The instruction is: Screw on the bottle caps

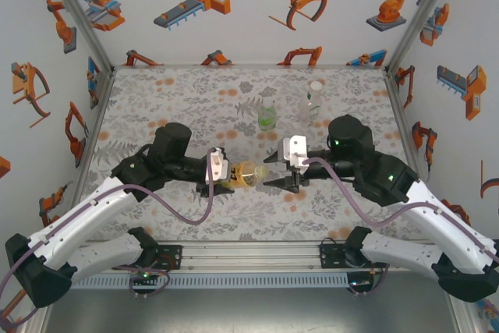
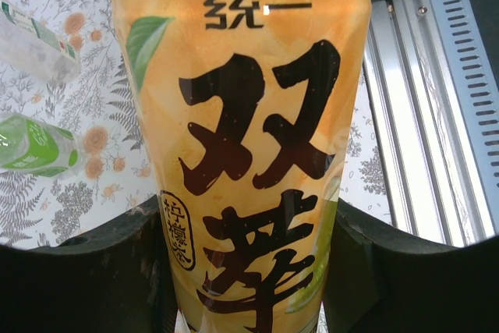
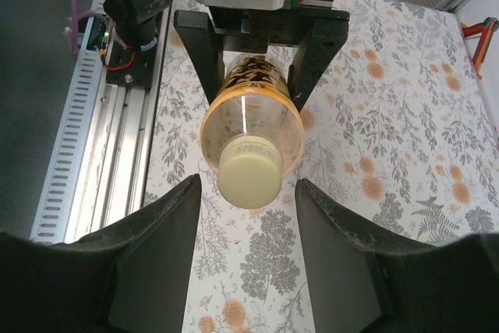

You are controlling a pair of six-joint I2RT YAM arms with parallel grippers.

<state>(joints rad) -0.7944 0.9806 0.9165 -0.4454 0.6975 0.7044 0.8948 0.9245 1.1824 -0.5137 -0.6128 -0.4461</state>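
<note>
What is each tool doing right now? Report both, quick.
Left tool: closed on the amber-yellow labelled plastic bottle.
Right tool: open, fingers either side of that bottle's pale round plastic cap, not touching.

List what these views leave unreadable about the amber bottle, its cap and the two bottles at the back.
- Right wrist: the cap covers the amber bottle's neck, so thread engagement is hidden.
- Left wrist: the top edge cuts off that bottle's neck end.
- Top external: green bottle and clear bottle are too small to tell whether capped.

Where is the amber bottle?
The amber bottle is central in the top view, held sideways by the left gripper, cap facing the open right gripper.
</note>
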